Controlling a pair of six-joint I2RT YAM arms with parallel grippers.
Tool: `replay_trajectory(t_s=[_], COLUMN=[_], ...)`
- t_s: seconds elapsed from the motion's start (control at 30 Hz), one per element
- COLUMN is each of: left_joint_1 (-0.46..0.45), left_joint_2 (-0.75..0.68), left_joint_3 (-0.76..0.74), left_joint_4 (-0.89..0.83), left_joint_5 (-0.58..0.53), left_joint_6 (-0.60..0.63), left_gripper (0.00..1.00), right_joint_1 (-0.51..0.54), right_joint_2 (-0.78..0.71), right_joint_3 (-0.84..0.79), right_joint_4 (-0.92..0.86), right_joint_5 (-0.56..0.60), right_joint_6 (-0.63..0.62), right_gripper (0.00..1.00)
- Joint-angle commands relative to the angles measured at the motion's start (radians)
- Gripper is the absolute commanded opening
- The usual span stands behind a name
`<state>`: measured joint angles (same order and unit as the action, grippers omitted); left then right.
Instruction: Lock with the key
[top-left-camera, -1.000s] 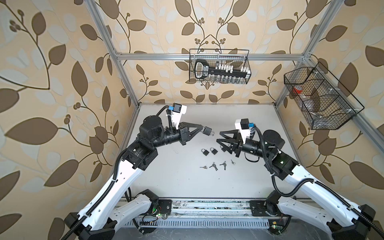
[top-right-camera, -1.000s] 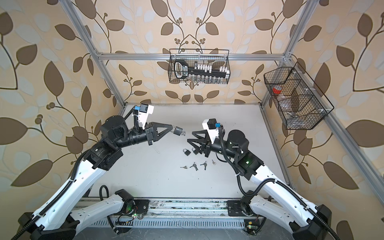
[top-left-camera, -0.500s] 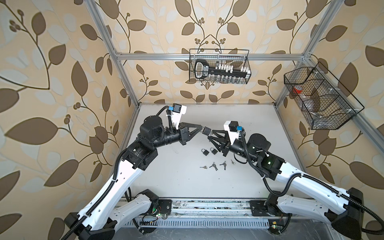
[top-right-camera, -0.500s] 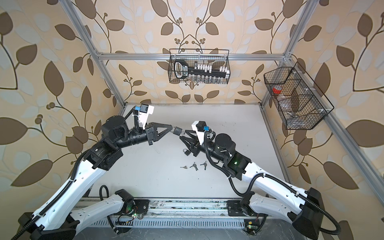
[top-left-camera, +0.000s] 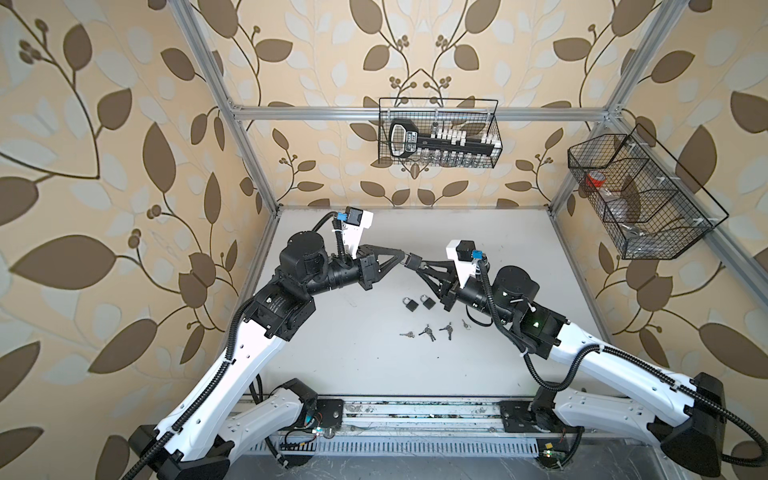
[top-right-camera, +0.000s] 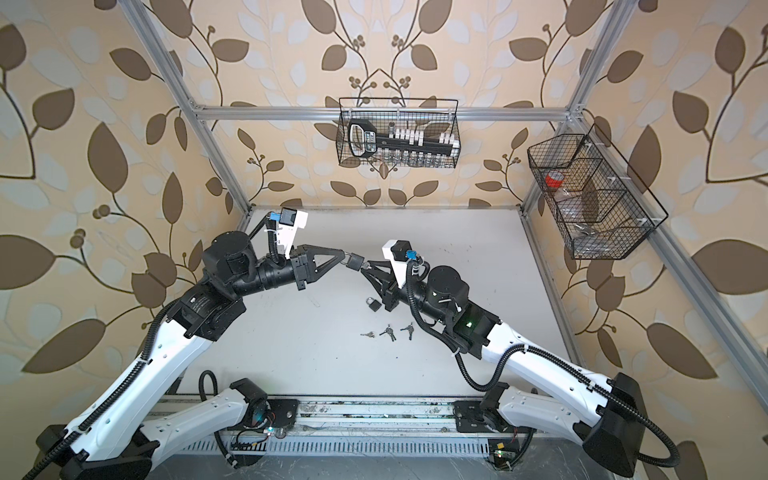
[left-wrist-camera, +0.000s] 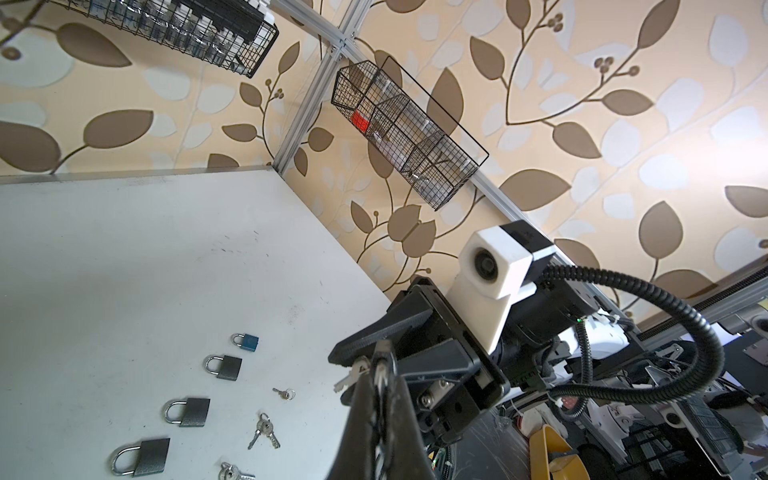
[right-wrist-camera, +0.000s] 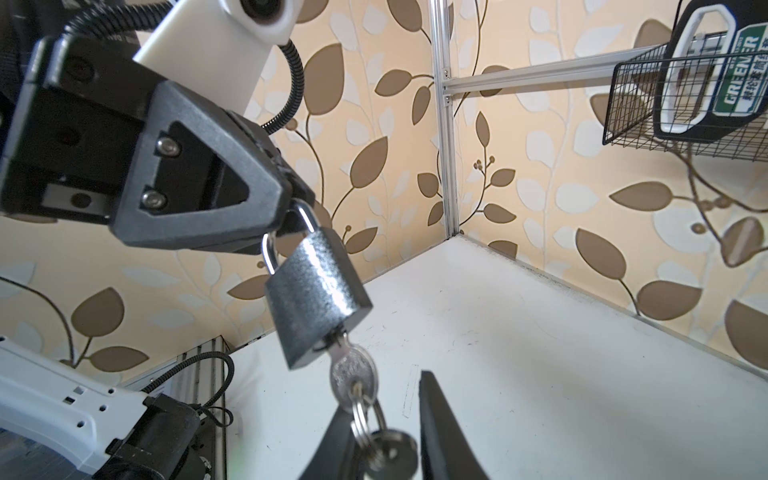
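Left gripper (top-left-camera: 402, 262) clamped tight on the shackle of the padlock (right-wrist-camera: 316, 299), holding it in the air over the middle of the table (top-left-camera: 519, 249). Body hung tilted below the pinched shackle. Key (right-wrist-camera: 353, 370) sat in the keyhole at the padlock's underside, with a key ring (right-wrist-camera: 363, 419) and a spare key (right-wrist-camera: 390, 455) dangling from it. Right gripper (right-wrist-camera: 382, 395) met the padlock tip to tip with the left gripper, jaws a little apart on either side of the ring and spare key; cannot tell if they actually pinched anything. On the table, nearer the front edge than the held padlock: two dark padlocks (top-left-camera: 419, 302) side by side in a top view, then loose key bunches (top-left-camera: 428, 332) in a row closer to the front edge. The left wrist view showed a small blue padlock (left-wrist-camera: 247, 340) there too.
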<state>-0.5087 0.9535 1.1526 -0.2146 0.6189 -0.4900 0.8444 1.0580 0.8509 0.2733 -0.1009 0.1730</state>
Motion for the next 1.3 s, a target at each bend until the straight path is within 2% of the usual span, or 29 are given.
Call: replay_trajectory(t_s=[0.0,0.33,0.77,0.87,1.1,1.27], left_joint_1=[0.004,0.004,0.007,0.006,0.006,0.010], left_joint_2=[-0.018,-0.034,-0.050,-0.040,-0.005,0.025], left_joint_3=[0.034,0.041,0.053,0.076,0.100,0.079], left_joint_4=[0.055,0.039,-0.003,-0.083,-0.314,-0.417], left_joint_5=[-0.001,-0.027,-0.082,-0.150,-0.413,-0.553], left_joint_6=[0.005,0.015,0.034,0.055,0.082,0.056], left_gripper=[0.00,0.00,0.00,0.00,0.00,0.00], right_joint_1=[0.004,0.004,-0.001,0.001,0.001,0.005], right_joint_2=[-0.014,-0.052,-0.112,-0.100,0.005,0.108], right_joint_3=[0.030,-0.018,-0.099,-0.094,-0.056,-0.066], right_joint_4=[0.017,-0.036,-0.101,-0.136,-0.278,-0.282], right_joint_5=[0.000,0.070,0.146,0.153,0.117,0.059], right_joint_6=[0.005,0.012,-0.008,-0.015,0.008,0.060], right_gripper=[0.19,0.02,0.00,0.00,0.00,0.00])
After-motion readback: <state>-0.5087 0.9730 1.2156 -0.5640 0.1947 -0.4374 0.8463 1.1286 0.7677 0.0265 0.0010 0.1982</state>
